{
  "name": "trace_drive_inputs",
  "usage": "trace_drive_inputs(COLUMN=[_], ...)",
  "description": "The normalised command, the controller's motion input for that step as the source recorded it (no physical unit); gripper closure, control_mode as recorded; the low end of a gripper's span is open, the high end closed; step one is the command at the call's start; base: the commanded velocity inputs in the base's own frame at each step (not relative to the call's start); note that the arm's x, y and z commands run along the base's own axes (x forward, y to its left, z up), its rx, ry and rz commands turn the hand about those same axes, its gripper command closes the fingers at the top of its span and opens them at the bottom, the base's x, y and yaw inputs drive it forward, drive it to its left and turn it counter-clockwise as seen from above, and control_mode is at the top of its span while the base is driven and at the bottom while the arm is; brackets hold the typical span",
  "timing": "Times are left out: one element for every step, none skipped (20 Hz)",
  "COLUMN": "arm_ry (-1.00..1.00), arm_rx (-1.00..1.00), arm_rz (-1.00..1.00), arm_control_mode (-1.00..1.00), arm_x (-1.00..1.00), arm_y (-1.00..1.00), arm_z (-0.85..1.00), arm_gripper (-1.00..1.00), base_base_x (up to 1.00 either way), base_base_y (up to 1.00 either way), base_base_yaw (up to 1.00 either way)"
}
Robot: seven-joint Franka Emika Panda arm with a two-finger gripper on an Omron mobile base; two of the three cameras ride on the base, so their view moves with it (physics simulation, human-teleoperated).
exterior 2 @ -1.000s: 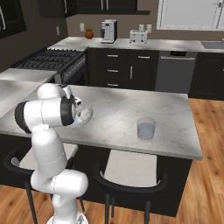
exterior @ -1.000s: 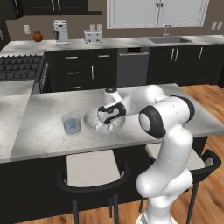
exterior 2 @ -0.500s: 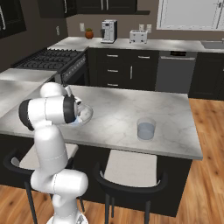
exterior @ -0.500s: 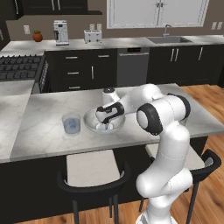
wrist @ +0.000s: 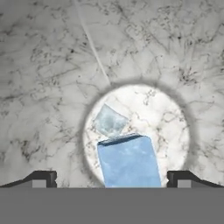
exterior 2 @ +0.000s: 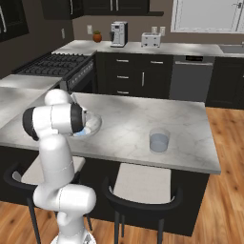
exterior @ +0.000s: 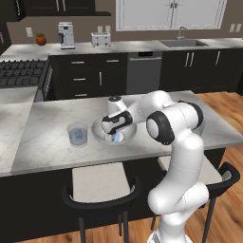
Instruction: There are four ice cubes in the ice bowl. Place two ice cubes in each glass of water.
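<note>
The ice bowl sits mid-counter, and my gripper reaches down into it. In the hand view the mottled bowl wall surrounds a pale bottom holding two ice cubes: a bigger blue one and a paler one just beyond it. My gripper is open, its fingertips wide apart on either side of the blue cube, not touching it. One glass of water stands left of the bowl. The other glass stands further along the counter, and my arm partly hides the bowl.
The grey marble island counter has two dark stools along its near edge. A stove and dark cabinets stand across the aisle behind, with a coffee machine and a toaster on the back counter.
The hand has sunk slightly lower into the bowl. The glasses and the bowl have stayed in place.
</note>
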Motion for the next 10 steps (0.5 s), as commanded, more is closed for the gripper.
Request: trace_drive_inputs(arm_ry=[0.02,0.02,0.01,0.0,0.0,0.0,0.0,0.0,0.0,-0.01], arm_rx=[0.0,0.0,0.0,0.0,0.0,0.0,0.0,0.0,0.0,0.01], arm_rz=[0.0,0.0,0.0,0.0,0.0,0.0,0.0,0.0,0.0,0.0], arm_control_mode=[-1.0,-1.0,-1.0,-1.0,-1.0,-1.0,-1.0,-1.0,-1.0,-1.0], arm_x=[0.01,0.03,0.05,0.05,0.08,0.09,0.12,0.13,0.14,0.12], arm_y=[0.0,0.0,0.0,0.0,0.0,0.0,0.0,0.0,-0.02,-0.06], arm_z=[-0.26,-0.26,-0.24,-0.24,-0.2,-0.13,-0.07,0.0,0.0,0.0], arm_gripper=[-1.0,-1.0,-1.0,-1.0,-1.0,-1.0,-1.0,-1.0,-1.0,-1.0], base_base_x=[0.0,0.0,0.0,0.0,0.0,0.0,0.0,0.0,0.0,0.0], base_base_y=[0.0,0.0,0.0,0.0,0.0,0.0,0.0,0.0,0.0,0.0], base_base_yaw=[0.0,0.0,0.0,0.0,0.0,0.0,0.0,0.0,0.0,0.0])
